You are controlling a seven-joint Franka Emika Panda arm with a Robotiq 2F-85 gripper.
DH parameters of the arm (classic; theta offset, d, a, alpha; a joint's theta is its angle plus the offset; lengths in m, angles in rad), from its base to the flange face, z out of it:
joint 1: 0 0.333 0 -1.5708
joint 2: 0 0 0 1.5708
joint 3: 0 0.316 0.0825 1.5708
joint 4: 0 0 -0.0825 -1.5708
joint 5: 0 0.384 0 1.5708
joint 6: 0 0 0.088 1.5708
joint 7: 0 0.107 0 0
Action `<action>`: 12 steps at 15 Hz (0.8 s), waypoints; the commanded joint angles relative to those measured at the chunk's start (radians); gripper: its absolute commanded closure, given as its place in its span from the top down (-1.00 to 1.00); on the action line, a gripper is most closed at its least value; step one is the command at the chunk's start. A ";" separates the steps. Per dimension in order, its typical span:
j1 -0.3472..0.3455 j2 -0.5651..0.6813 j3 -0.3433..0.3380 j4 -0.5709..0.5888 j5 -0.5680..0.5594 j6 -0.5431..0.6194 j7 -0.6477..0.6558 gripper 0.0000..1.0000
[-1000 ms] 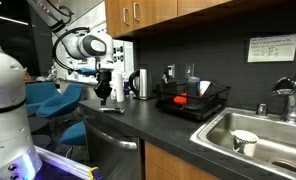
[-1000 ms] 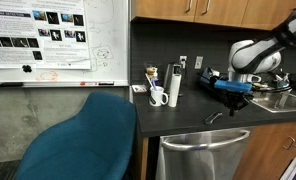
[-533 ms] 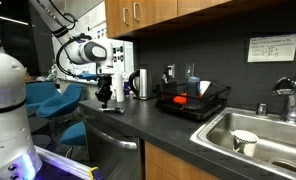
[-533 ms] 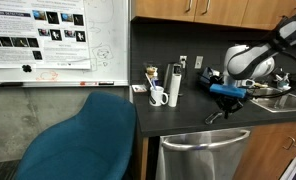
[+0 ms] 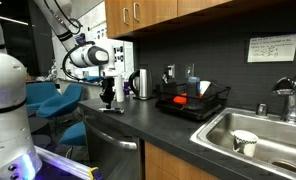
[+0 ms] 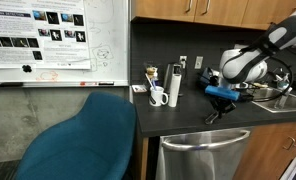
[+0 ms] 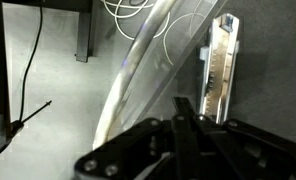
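Note:
My gripper (image 5: 109, 100) hangs fingers-down over the dark counter (image 5: 158, 125) near its end, just above the surface. The same gripper (image 6: 215, 106) sits under a blue wrist part. A thin silver utensil (image 6: 212, 117) lies on the counter right below the fingertips, also visible as a flat strip (image 5: 113, 110). Whether the fingers touch it I cannot tell. In the wrist view the gripper (image 7: 180, 110) is shut, its black fingers pressed together with no gap. Beyond them I see the counter edge and a shiny metal front (image 7: 148, 60).
A steel kettle (image 5: 141, 83), a black dish rack (image 5: 193, 100) and a sink (image 5: 273, 128) holding a cup (image 5: 245, 141) stand further along the counter. Mugs (image 6: 158, 96) and a white bottle (image 6: 173, 85) stand by the wall. A blue chair (image 6: 83, 140) and a dishwasher (image 6: 193, 158) are below.
The arm has shifted a little along the counter toward its end and dipped lower over the utensil. The fingers have closed the last bit.

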State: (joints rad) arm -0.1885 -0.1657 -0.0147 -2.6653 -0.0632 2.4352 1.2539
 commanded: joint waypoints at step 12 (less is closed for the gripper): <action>0.034 0.141 -0.024 0.122 -0.023 0.023 0.010 -1.00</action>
State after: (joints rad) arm -0.1796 -0.0678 -0.0249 -2.5812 -0.0755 2.4460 1.2545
